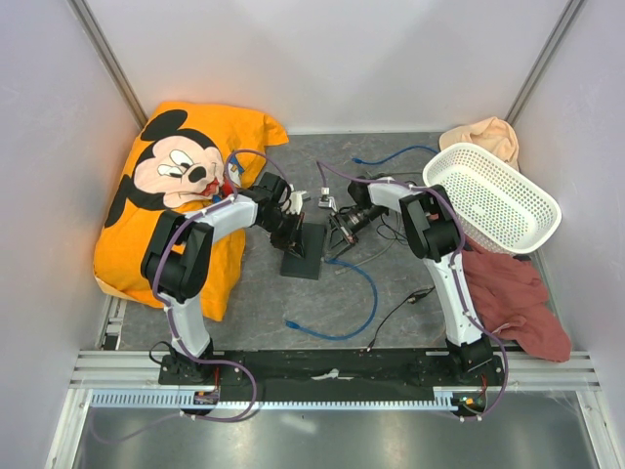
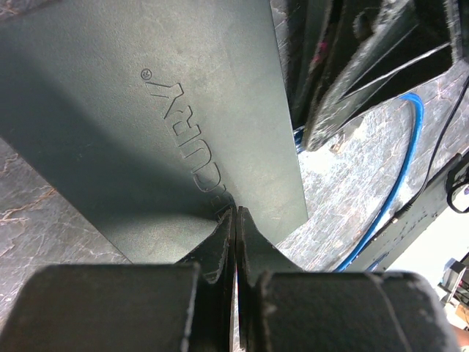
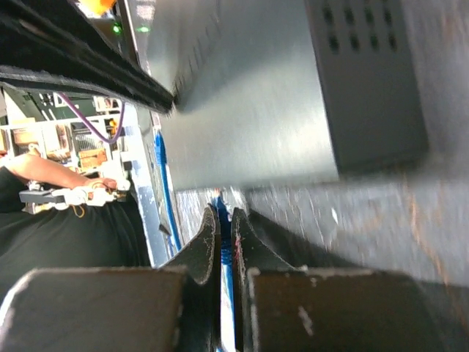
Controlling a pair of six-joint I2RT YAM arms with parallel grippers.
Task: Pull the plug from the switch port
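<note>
Switch [image 1: 305,250] lies flat at the centre of the tabletop [image 1: 254,303], one short end toward 6 o'clock. The port cannot be made out in any view; the plug is likewise hidden.

Left end effector [image 2: 234,220] is fully closed and holds nothing. Its tips bear on the switch's broad top face, near its middle in the top view. Judged purpose: pin the switch so it does not slide when the lead is drawn.

Right end effector [image 3: 224,220] comes in from 2 o'clock, closed narrow on the blue cable [image 3: 226,258], which shows as a thin strip between the fingers. The switch's vented face sits just beyond. Whether the grip is on the plug body or on the cable behind it cannot be told. The rest of the cable loops loose toward 5 o'clock.

Surface: grey mottled mat, flat. An orange pillow [image 1: 186,195] lies at 9 o'clock, a white basket [image 1: 493,200] at 2 o'clock over a red cloth [image 1: 518,293]. Plain pale walls enclose three sides
</note>
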